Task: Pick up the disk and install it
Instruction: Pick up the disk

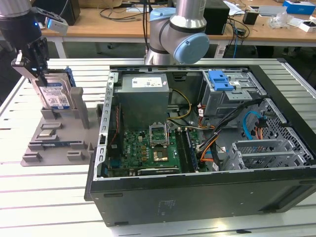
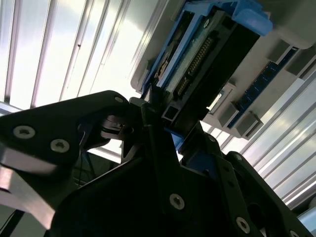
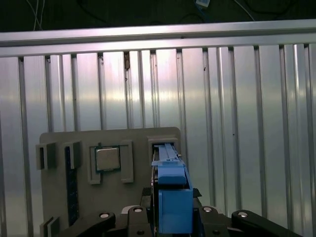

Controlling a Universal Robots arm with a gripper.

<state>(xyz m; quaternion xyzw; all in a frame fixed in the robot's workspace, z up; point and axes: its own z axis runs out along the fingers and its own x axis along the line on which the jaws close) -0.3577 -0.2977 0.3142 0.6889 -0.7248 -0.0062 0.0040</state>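
Disk (image 1: pixel 55 94) is seen upright in the grey rack (image 1: pixel 49 144) at the upper left of the exterior view, its top edge clamped between the jaws of the gripper (image 1: pixel 40 78). Slipping or jamming in the slot could be caused by a shallow, off-centre grip.

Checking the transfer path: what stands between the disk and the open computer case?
The grey holder's upright post, beside the disk, short of the case; exterior view.

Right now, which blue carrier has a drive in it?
The one at the gripper, upright on the grey stand, holds the disk; the bracket in the case is bare.
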